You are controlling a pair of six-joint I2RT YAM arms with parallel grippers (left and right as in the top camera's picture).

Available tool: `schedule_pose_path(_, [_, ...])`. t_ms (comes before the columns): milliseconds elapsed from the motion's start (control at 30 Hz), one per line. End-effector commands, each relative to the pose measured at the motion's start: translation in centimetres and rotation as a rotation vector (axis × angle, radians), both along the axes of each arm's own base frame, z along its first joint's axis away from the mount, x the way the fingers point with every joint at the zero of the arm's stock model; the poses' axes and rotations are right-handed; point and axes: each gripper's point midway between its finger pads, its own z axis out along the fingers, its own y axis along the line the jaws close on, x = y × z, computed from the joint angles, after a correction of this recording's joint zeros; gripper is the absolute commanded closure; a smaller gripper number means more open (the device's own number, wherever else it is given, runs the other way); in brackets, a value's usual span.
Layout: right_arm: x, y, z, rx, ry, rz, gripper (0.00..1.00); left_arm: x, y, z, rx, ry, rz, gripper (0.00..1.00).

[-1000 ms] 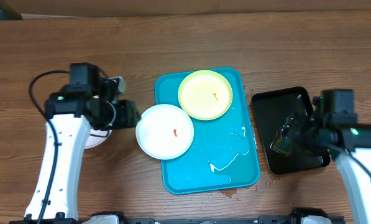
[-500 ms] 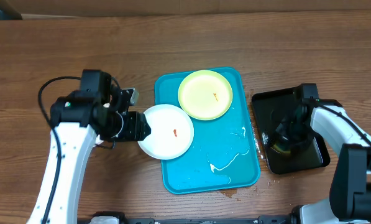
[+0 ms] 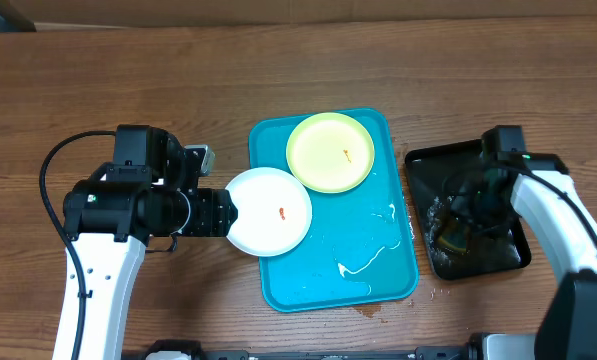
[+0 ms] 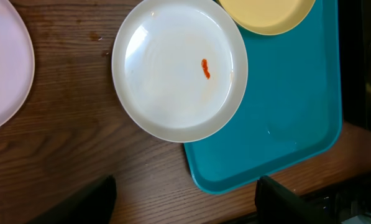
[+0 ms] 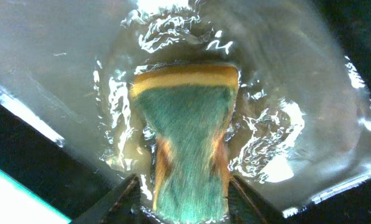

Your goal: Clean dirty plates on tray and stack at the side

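- Two plates are seen at the blue tray [image 3: 378,280]: yellow-green plate [image 3: 330,152] inside, white plate [image 3: 268,210] overhanging its left rim.
- One pale plate [image 4: 2,62] is spotted apart on the bench [image 3: 178,80].
- Wide and empty, the left hand [image 3: 224,213] is held beside the white plate.
- Over in the black tray [image 3: 448,165], the green sponge [image 5: 185,118] is between the right hand's open fingers.

Left wrist view: pale plate [image 4: 2,62] cut off at 9 o'clock, yellow plate [image 4: 266,14] at 12. Right wrist view: sponge [image 5: 188,137] cut off at 6 o'clock, edges blurred by water [image 5: 269,146].
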Motion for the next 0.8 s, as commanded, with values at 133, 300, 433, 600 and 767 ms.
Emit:
schedule_pose_path(133, [-1.8,1.4,-1.0,0.068,0.038,-0.020,0.50,0.4,1.1,0.0,0.060,0.001,0.064,0.23])
schedule_pose_path(300, [-3.6,1.9,-4.0,0.083,0.055,-0.067,0.50,0.4,1.1,0.0,0.060,0.001,0.063,0.23])
schedule_pose_path(433, [-3.6,1.8,-5.2,0.076,0.028,-0.114,0.64,0.4,1.1,0.0,0.060,0.002,0.063,0.22])
schedule_pose_path(600, [-1.6,1.7,-4.3,0.074,-0.034,-0.107,0.96,0.4,1.1,0.0,0.060,0.002,0.063,0.22])
schedule_pose_path(767, [0.4,1.6,-1.5,0.071,-0.072,-0.055,0.95,0.3,1.2,0.0,0.061,0.005,0.063,0.22])
